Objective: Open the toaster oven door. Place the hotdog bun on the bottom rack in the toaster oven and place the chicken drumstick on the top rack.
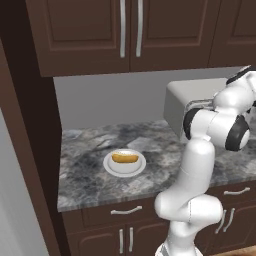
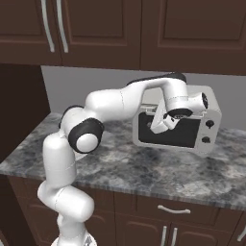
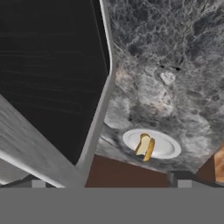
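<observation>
The silver toaster oven (image 2: 211, 115) stands on the counter against the back wall, and its dark glass door (image 2: 185, 132) looks shut. My gripper (image 2: 157, 126) hangs open right in front of the door's left part, with nothing between its fingers. In the hand view the glass (image 3: 48, 65) and a grey handle bar (image 3: 39, 151) lie close above my gripper (image 3: 111, 183). The hotdog bun (image 1: 125, 158) lies on a white plate (image 1: 108, 167) to the left of the oven; the bun (image 3: 145, 146) also appears in the hand view. The chicken drumstick is out of view.
Dark wood upper cabinets (image 1: 130, 30) hang above the marble counter (image 1: 85, 175). A tall dark panel (image 1: 30, 150) closes the counter's left end. Lower cabinet doors and drawers (image 2: 168, 211) run under the counter edge.
</observation>
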Available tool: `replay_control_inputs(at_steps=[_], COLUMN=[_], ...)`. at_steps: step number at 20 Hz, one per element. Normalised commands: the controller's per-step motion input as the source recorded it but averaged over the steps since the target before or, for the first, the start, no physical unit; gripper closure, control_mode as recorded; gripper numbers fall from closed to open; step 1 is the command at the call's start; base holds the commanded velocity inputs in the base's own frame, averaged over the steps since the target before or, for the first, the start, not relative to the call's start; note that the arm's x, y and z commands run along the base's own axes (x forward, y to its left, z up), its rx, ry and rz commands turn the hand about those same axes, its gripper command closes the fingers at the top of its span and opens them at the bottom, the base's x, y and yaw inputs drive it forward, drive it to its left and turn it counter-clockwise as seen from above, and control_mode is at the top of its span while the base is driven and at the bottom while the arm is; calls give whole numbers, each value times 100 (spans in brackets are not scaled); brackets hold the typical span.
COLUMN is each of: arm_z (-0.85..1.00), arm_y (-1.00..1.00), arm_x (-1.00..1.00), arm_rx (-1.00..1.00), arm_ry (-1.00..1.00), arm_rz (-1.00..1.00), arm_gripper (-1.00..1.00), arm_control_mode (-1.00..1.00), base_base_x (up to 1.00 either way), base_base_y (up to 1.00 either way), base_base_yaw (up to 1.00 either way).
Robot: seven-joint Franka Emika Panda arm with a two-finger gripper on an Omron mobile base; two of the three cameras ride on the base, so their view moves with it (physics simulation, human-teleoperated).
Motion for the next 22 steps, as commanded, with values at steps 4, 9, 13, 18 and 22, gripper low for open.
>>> replay_control_inputs(at_steps=[4, 9, 13, 18, 22], arm_z=[-22, -4, -2, 0, 21], arm_y=[0, 0, 0, 0, 0], arm_x=[-59, -66, -78, -81, -24], arm_rx=[4, 3, 2, 0, 0], arm_ry=[0, 0, 0, 0, 0], arm_rz=[0, 0, 0, 0, 1], arm_gripper=[-100, -100, -100, -100, -100], arm_control_mode=[-100, -100, -100, -100, -100], base_base_x=[0, 0, 0, 0, 0], base_base_y=[0, 0, 0, 0, 0], base_base_yaw=[0, 0, 0, 0, 0])
